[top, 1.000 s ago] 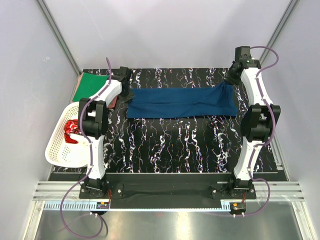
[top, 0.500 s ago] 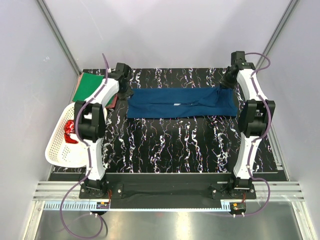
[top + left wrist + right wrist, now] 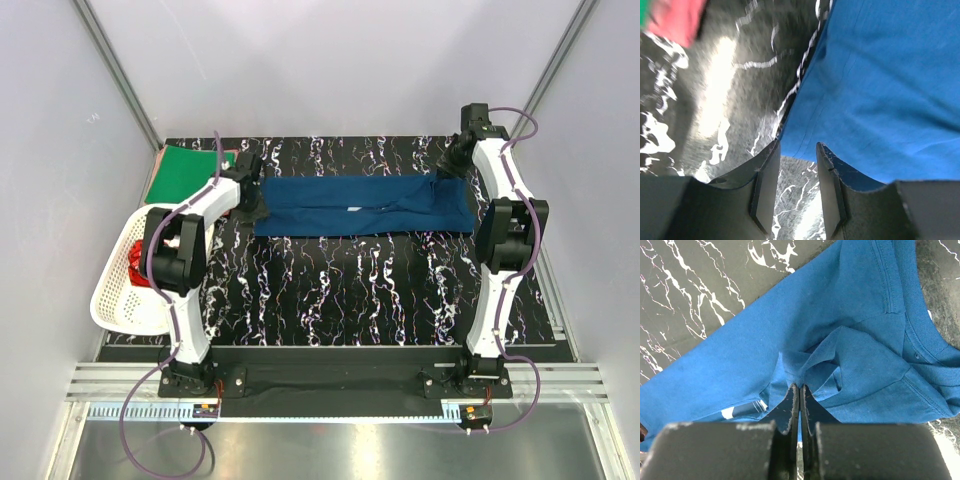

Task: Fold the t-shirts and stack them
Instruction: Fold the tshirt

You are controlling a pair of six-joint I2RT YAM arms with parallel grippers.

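The navy blue t-shirt (image 3: 360,205) lies as a long folded strip across the back of the black marbled table (image 3: 330,290). My left gripper (image 3: 252,200) is open at the strip's left end. In the left wrist view its jaws (image 3: 797,155) stand apart just off the cloth's edge (image 3: 880,90), with the cloth's corner showing between them. At the right end, near the collar, my right gripper (image 3: 450,165) is shut on a pinched fold of the navy t-shirt (image 3: 740,355). Cloth bunches at the fingertips (image 3: 799,387). A green t-shirt (image 3: 185,170) lies back left, and a reddish-pink one (image 3: 677,20) shows beside it.
A white lattice basket (image 3: 115,300) hangs over the table's left edge with a red t-shirt (image 3: 138,268) inside. Light walls close the table in at the back and on both sides. Both arm bases sit at the near edge.
My left gripper has opened and let go of the shirt's left end, then moved along that edge. My right gripper, still shut, has lowered the right end slightly.
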